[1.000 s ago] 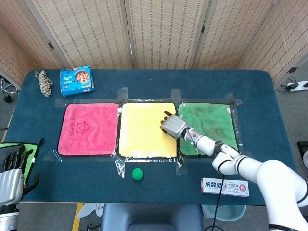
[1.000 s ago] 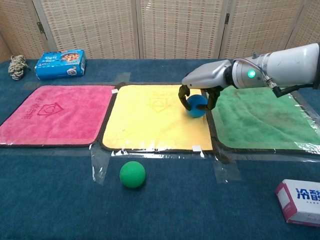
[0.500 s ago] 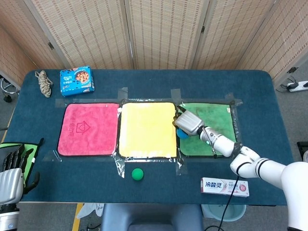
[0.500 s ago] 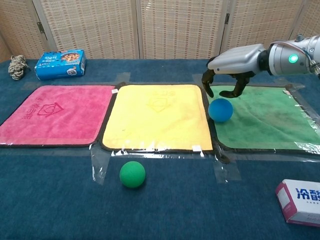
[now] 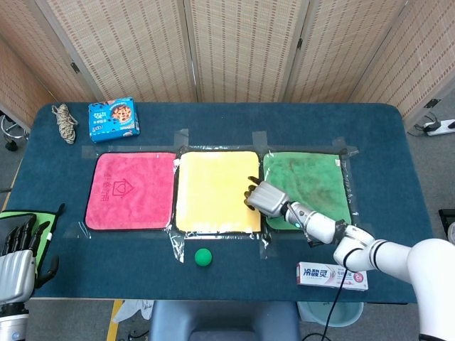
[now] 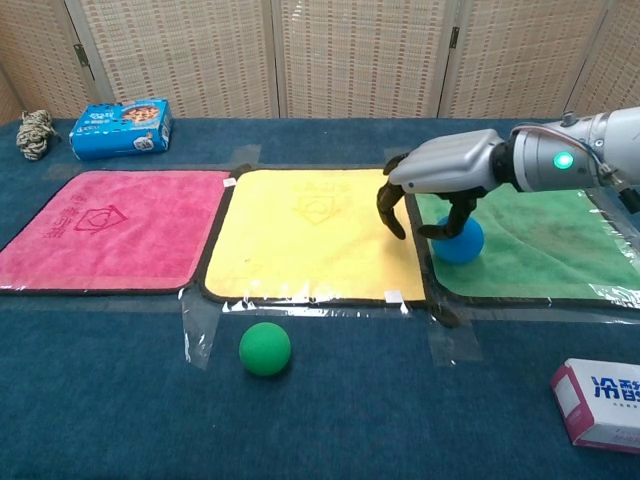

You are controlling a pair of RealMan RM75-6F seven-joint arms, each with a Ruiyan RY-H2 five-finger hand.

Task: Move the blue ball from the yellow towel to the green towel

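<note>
**Blue ball rests on green towel beside robot's hand**

The robot's right hand (image 6: 425,195), a grey shell with dark fingers (image 6: 392,215) curled downward and apart, hangs at centre right of the chest view above the seam between the yellow towel (image 6: 312,233) and the green towel (image 6: 520,240). It holds nothing; its thumb side sits right against the small round blue ball (image 6: 460,240), and whether they touch cannot be told. The ball lies on the green towel's left edge, just right of the taped border. From the head view, the hand (image 5: 264,197) hides most of the ball. The left hand (image 5: 18,245), dark fingers spread, sits idle at the lower left corner of that frame, off the table. Left of the yellow towel lies a pink towel (image 6: 105,228). A green ball (image 6: 265,349) sits on the dark blue tablecloth (image 6: 330,420) below the yellow towel. A blue snack packet (image 6: 120,127) and coiled rope (image 6: 35,133) occupy the upper left; a white carton (image 6: 600,403) sits lower right.
</note>
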